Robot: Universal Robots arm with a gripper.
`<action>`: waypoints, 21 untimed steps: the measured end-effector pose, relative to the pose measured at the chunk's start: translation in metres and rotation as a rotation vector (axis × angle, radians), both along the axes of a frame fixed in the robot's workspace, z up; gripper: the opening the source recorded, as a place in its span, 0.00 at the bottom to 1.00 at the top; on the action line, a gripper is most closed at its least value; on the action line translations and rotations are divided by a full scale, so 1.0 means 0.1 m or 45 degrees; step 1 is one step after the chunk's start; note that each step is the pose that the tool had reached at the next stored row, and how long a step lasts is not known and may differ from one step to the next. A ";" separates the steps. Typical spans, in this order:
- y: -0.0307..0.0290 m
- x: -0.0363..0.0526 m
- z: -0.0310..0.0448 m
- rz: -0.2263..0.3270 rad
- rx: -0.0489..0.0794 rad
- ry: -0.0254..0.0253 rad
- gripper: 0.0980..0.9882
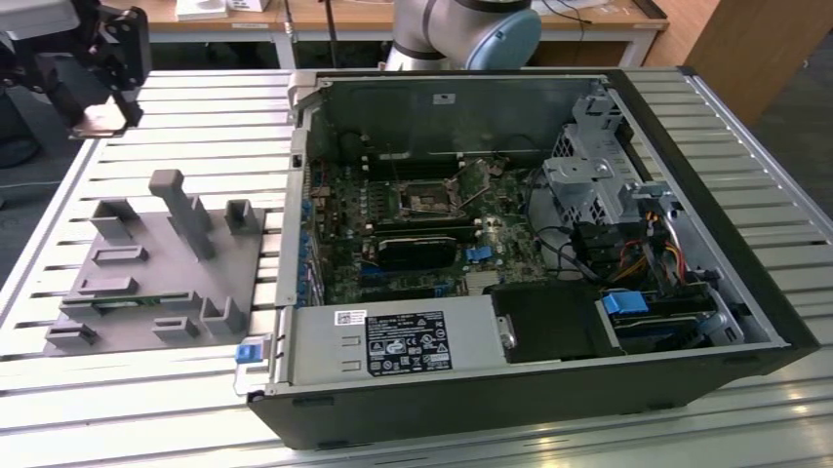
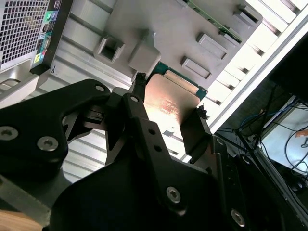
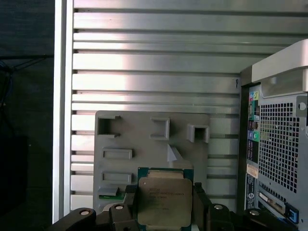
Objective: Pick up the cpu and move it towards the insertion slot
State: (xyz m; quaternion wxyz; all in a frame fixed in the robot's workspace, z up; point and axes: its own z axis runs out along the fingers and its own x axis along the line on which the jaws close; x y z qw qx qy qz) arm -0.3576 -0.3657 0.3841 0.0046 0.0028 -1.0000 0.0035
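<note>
Your black two-finger gripper (image 2: 169, 103) is clamped on the shiny square silver-topped cpu (image 3: 164, 201), a finger at each edge. You're at the exterior view's upper left, raised near the grey plastic fixture plate (image 1: 143, 292). Well apart, mid-frame, the metal-framed square insertion slot (image 1: 427, 198) sits inside the open black computer case (image 1: 521, 409).

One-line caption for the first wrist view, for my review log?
Gripper holding the cpu by its edges, with the grey fixture tray and computer case beyond.
</note>
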 end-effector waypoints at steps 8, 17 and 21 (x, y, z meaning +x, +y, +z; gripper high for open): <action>0.000 0.037 0.000 0.001 0.000 0.0000 0.50; 0.000 0.079 0.000 0.002 0.000 0.0000 0.50; 0.000 0.099 0.000 0.002 0.000 0.0000 0.50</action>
